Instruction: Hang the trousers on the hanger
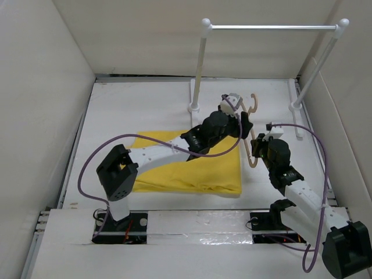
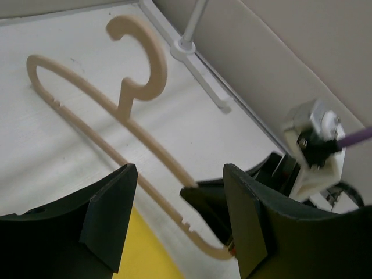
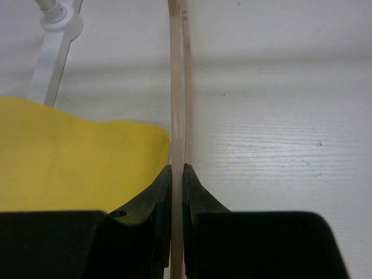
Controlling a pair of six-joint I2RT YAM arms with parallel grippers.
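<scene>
Yellow trousers (image 1: 197,171) lie flat on the white surface (image 1: 145,104). The beige hanger (image 1: 254,104) sits just beside their right edge, its thin bar pinched by the right tool (image 3: 177,171). The left tool (image 2: 180,168) gapes wide, gripping nothing.

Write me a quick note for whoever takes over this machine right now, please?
The left tool is open and empty, near the hanger.
The right tool is shut on the hanger's thin bar.
The trousers lie flat on the table beside the hanger, not on it.
Done: hanger gripped.
To do: get the trousers onto the hanger.
</scene>
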